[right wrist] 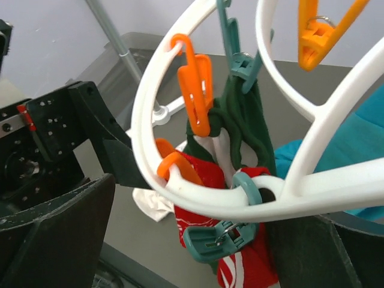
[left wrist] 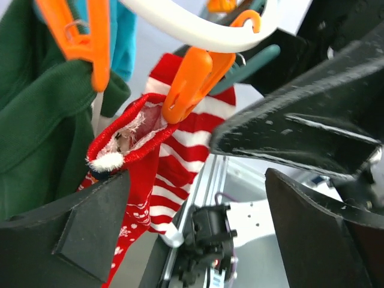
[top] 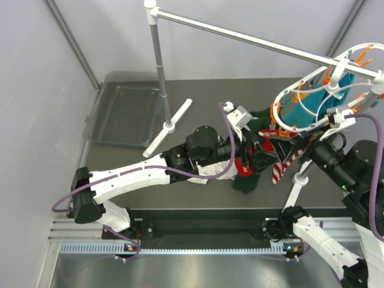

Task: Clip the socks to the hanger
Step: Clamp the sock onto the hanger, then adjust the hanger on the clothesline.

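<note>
Grey tabletop (top: 198, 90) beneath hanger (right wrist: 139, 108), pale walls (top: 36, 90)

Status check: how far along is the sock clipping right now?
Done: an orange clip on the hanger pinches the cuff of the patterned red sock, which hangs from it. In hand: nothing; the left gripper and right gripper have their fingers open. Left: the striped sock hangs behind, but whether a clip holds it is hidden; check that.
</note>
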